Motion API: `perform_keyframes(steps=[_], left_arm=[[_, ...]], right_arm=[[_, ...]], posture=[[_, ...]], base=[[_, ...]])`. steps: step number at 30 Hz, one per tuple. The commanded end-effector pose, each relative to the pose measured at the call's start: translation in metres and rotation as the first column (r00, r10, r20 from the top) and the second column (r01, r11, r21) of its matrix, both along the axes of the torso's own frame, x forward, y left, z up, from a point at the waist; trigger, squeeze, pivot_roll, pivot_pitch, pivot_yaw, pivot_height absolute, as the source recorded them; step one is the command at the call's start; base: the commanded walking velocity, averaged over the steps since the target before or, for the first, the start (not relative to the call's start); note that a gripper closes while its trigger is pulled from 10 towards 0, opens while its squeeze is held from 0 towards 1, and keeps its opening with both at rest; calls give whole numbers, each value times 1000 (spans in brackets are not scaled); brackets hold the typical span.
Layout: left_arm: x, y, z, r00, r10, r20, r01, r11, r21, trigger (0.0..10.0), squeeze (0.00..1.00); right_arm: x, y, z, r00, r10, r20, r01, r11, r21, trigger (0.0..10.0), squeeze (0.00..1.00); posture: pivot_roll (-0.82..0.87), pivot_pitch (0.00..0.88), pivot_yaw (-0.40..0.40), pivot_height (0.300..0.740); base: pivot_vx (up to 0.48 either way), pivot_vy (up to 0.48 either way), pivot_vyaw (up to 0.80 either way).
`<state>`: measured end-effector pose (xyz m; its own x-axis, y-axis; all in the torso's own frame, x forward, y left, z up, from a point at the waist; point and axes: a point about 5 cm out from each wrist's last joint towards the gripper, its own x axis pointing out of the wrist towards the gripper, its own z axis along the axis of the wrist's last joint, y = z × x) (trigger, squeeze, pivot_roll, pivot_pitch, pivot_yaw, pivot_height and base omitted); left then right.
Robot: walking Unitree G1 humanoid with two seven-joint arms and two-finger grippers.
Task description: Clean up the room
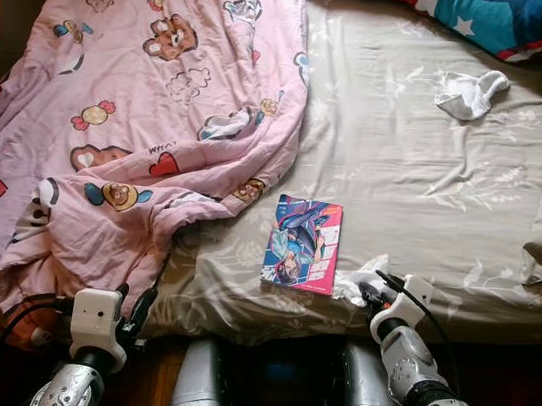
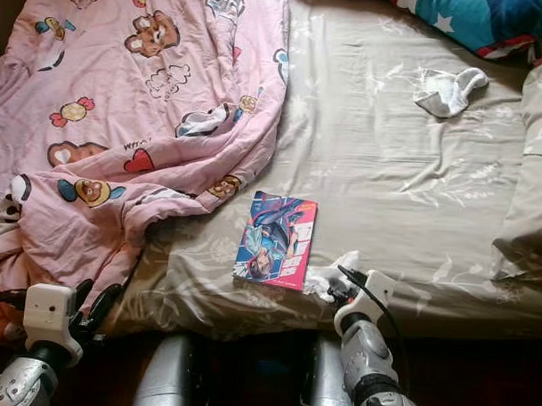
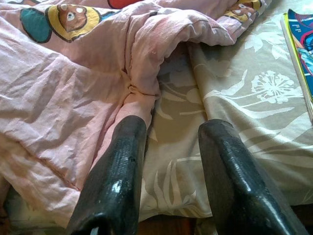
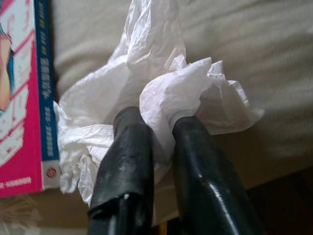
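A crumpled white tissue [image 1: 357, 279] lies at the bed's near edge, just right of a colourful comic book [image 1: 303, 243]. My right gripper [image 1: 372, 290] is shut on the tissue [image 4: 161, 105], pinching a fold of it between its black fingers [image 4: 128, 161]. Beside it in the right wrist view is the book's pink cover [image 4: 22, 98]. My left gripper [image 1: 134, 310] is open at the bed's near left edge, by the hanging edge of the pink cartoon quilt [image 1: 123, 118]. In the left wrist view its fingers [image 3: 120, 171] point at the quilt fold [image 3: 146, 54].
The bed's beige floral sheet [image 1: 414, 172] stretches to the right. A white sock [image 1: 469, 92] lies near the far right. A blue star-patterned pillow [image 1: 491, 19] sits at the top right. Dark floor lies below the bed edge.
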<state>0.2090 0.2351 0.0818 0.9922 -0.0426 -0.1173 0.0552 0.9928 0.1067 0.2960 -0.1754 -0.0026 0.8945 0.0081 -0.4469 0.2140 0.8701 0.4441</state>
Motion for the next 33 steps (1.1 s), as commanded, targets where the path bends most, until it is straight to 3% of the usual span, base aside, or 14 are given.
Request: perform_keyframes(steps=[1, 20, 24, 25, 26, 29, 33], left_arm=[[-8, 6, -8, 999, 25, -46, -25, 1000, -3, 10000, 0], [10, 0, -14, 999, 40, -23, -40, 999, -22, 10000, 0], [19, -1, -16, 999, 51, -11, -51, 998, -30, 10000, 0], [25, -1, -17, 998, 63, -3, -63, 997, -37, 10000, 0], [28, -1, -17, 998, 70, 6, -70, 997, -44, 10000, 0], [38, -4, -16, 997, 73, 22, -71, 996, -52, 10000, 0], [50, -8, -21, 997, 80, 25, -78, 995, -66, 10000, 0]], right_arm=[[-11, 1, -11, 999, 0, -45, 0, 1000, 2, 0, 0], [-3, -12, -2, 999, -39, -13, 38, 998, -49, 0, 0], [4, -19, 8, 998, -44, 35, 47, 993, -112, 0, 0], [10, -18, 16, 997, 3, 76, 11, 984, -176, 3804, 0], [14, -18, 22, 993, 27, 117, -3, 980, -201, 10000, 0], [20, -24, 35, 981, 10, 194, 32, 977, -213, 10000, 0], [25, -30, 52, 950, 55, 307, 46, 948, -315, 10000, 0]], posture=[[144, 330, 52, 622], [117, 267, 26, 622], [108, 215, 10, 622], [99, 185, 2, 622], [99, 185, 2, 622], [82, 142, -9, 622], [56, 80, -16, 622]], base=[[0, 0, 0], [0, 0, 0], [0, 0, 0], [0, 0, 0], [0, 0, 0], [0, 0, 0], [0, 0, 0]])
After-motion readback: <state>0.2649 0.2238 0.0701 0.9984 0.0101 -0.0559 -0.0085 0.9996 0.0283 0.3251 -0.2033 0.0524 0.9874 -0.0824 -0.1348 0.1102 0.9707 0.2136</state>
